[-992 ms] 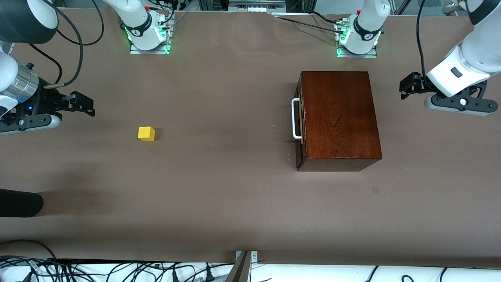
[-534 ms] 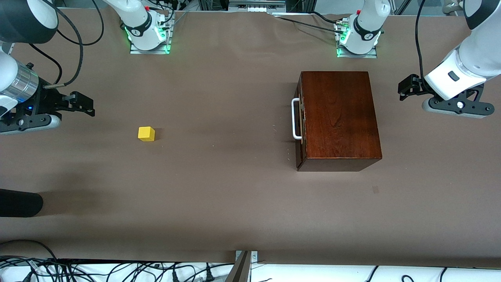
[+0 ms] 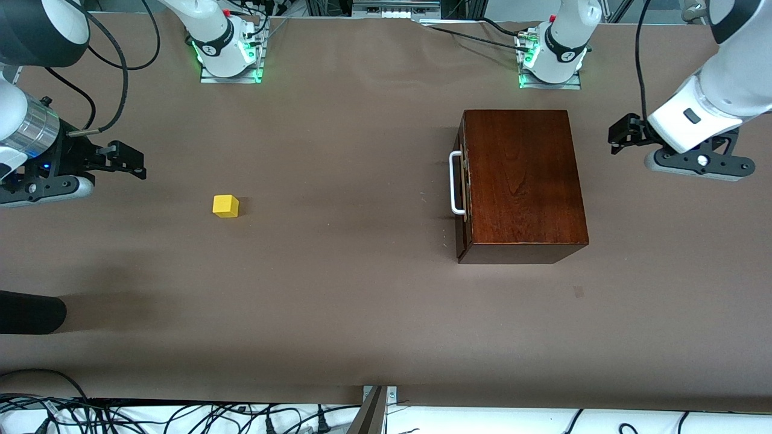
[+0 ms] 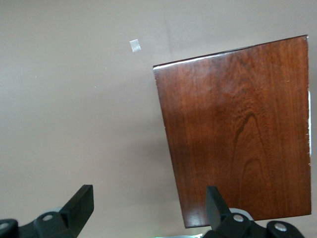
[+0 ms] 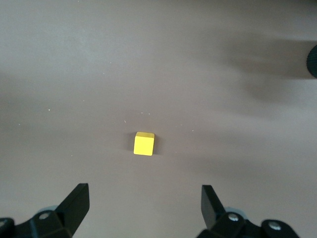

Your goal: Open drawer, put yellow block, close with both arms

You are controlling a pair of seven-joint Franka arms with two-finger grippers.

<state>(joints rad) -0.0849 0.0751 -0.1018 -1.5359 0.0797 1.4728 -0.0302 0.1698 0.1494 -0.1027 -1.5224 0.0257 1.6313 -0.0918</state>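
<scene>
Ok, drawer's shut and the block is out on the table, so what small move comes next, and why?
Probably bring the left gripper across the wooden box toward the white handle. The drawer is closed, and that open gripper hangs over the table at the box's handle-less end. The yellow block must wait; the open right gripper waits beside it.

The box is dark reddish wood, polished to a gloss, grain plain under my left wrist; its handle looks smooth white. Table cover is matt brown, faintly creased. Yellow block looks smooth, evenly coloured, matt.
</scene>
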